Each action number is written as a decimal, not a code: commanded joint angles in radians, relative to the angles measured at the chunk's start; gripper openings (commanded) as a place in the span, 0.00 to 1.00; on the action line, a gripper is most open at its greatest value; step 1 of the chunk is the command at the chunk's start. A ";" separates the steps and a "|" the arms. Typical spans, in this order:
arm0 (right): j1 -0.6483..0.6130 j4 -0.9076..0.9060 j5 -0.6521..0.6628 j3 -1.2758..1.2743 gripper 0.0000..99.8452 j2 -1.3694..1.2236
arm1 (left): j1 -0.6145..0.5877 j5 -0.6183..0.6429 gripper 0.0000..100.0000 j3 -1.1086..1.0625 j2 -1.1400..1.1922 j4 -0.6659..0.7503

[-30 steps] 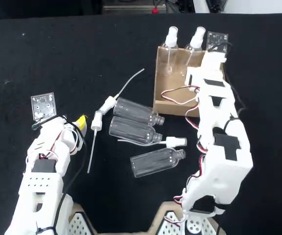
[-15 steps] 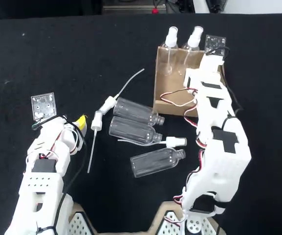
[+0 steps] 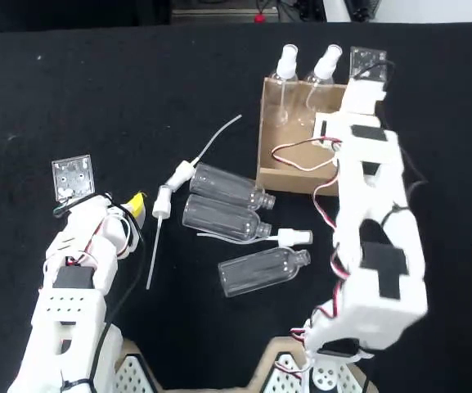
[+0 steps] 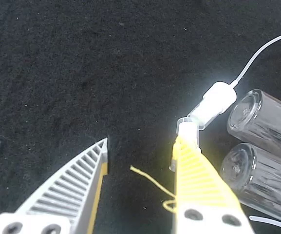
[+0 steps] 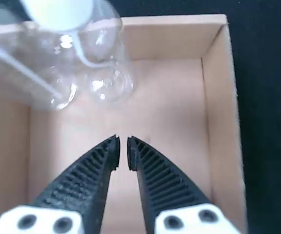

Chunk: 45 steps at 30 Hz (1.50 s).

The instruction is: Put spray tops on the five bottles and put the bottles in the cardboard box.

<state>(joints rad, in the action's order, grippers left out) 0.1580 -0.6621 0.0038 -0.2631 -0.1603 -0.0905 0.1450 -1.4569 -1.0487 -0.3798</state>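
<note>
Cardboard box (image 5: pixel 218 97): right hand (image 5: pixel 122 146) over bare floor, walls apart.

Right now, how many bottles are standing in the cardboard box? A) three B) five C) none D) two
D: one bottle and a second bottle, both with spray tops, stand upright at the far end of the box.

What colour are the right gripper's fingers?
Black and ribbed; on the right gripper the fingers show best in the right wrist view.
</note>
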 commanded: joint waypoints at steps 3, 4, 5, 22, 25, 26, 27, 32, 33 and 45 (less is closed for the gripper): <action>0.003 -0.307 0.000 0.035 0.01 0.306 | -0.010 -0.003 0.21 0.010 -0.008 0.021; -0.006 -0.351 0.000 0.035 0.01 0.338 | -0.010 -0.003 0.21 0.010 -0.008 0.021; -0.012 -0.393 0.000 0.033 0.01 0.361 | -0.010 -0.003 0.21 0.010 -0.008 0.021; -0.549 -0.640 0.150 -0.102 0.03 0.389 | -0.202 0.077 0.21 0.036 -0.008 0.021; -0.637 -0.643 0.150 -0.108 0.12 0.390 | -0.283 0.157 0.21 0.039 -0.008 0.023; -0.654 -0.643 0.150 -0.108 0.15 0.394 | -0.303 0.172 0.21 0.045 -0.008 0.023; -0.667 -0.641 0.150 -0.107 0.17 0.397 | -0.321 0.183 0.21 0.047 -0.008 0.023; -0.767 -0.651 0.206 -0.124 0.20 0.387 | -0.335 0.187 0.21 0.047 -0.008 0.023; -0.784 -0.657 0.238 -0.130 0.20 0.387 | -0.335 0.187 0.21 0.047 -0.008 0.023; -0.778 -0.632 0.371 -0.211 0.30 0.386 | -0.334 0.187 0.21 0.047 -0.008 0.023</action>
<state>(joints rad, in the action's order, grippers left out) -0.6183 -1.3234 0.3552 -0.4733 0.1864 -0.4189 0.3214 -1.4569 -1.0487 -0.3798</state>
